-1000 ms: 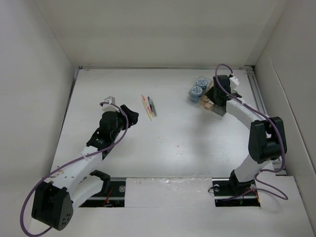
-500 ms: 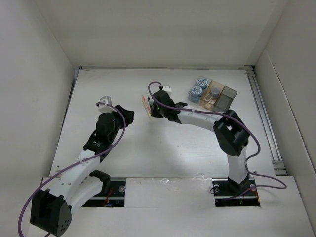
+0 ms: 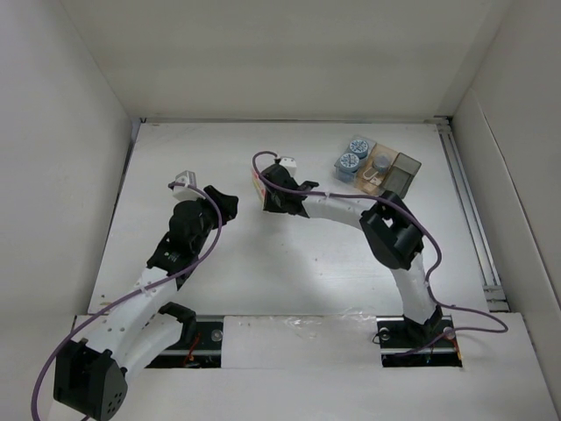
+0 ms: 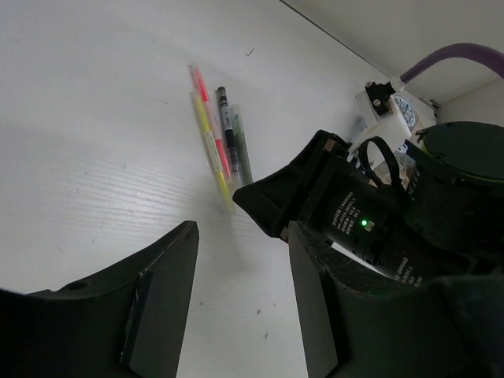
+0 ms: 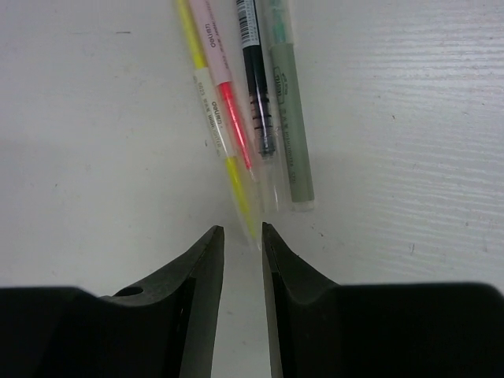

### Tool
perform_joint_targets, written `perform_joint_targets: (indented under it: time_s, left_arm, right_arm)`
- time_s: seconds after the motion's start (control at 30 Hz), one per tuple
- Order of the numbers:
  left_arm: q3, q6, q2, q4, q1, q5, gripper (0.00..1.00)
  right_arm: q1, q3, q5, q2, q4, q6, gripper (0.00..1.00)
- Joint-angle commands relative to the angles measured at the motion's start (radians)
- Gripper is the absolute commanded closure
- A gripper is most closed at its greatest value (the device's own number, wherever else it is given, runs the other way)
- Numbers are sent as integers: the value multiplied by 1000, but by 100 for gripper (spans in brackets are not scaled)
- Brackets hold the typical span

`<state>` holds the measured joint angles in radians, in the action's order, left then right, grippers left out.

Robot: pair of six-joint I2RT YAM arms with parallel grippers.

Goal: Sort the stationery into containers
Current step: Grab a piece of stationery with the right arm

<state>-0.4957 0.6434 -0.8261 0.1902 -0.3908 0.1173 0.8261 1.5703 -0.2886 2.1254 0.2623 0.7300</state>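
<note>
Several thin sticks lie side by side on the table: yellow [image 5: 206,110], pink-red [image 5: 224,87], clear black [image 5: 257,87] and grey-green [image 5: 290,118]. They also show in the left wrist view [image 4: 216,138], and a bit of them shows in the top view [image 3: 257,182]. My right gripper [image 5: 241,236] hangs low over their near ends, jaws a narrow gap apart, with the yellow stick's clear tip at the mouth; from above it [image 3: 268,197] covers most of the sticks. My left gripper [image 3: 230,203] is open and empty, to the left of the sticks. The compartment tray [image 3: 396,173] holds two patterned discs [image 3: 353,153] and small pale items.
White walls close in the table on the left, back and right. A rail [image 3: 465,184] runs along the right side. In the left wrist view the right gripper's black body [image 4: 339,209] fills the space just right of my left fingers [image 4: 165,299].
My right arm swung from the tray at the back right across to the sticks, then edged a little further left over them. My left arm shifted slightly back and left.
</note>
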Motion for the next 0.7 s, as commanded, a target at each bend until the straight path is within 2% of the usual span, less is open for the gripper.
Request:
perform_joint_targets:
  time_s: [0.0, 0.47, 0.67]
  left_arm:
    - [-12, -10, 19, 23, 0, 2, 54]
    - [-12, -10, 28, 23, 0, 2, 53]
    - [-12, -10, 39, 14, 0, 12, 53]
  right_arm:
    - [5, 65, -30, 36, 22, -4, 68]
    - [15, 106, -9, 94, 22, -4, 67]
    - [25, 80, 0, 103, 9, 5, 80]
